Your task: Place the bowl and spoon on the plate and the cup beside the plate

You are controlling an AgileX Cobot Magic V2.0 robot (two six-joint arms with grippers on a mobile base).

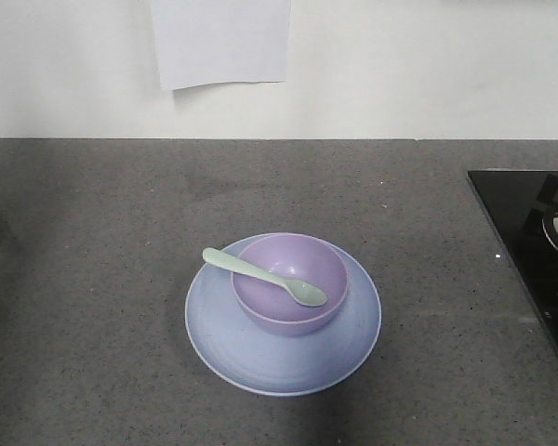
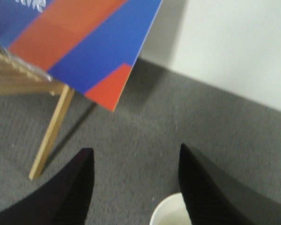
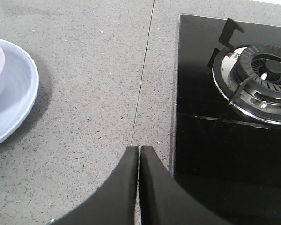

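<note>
The bowl [image 1: 289,283] sits on the plate [image 1: 283,316] with the spoon [image 1: 263,275] across its rim. The cup [image 2: 167,212] remains, between the spread left hand [image 2: 136,183] fingers, ungripped; the right hand [image 3: 139,154] is closed, empty.

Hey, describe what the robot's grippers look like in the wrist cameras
Both are black. The left gripper has two tapered fingers with a fine ribbed texture on the inner faces. The right gripper has two smooth, curved, pointed fingers. No cables or markings show.
</note>
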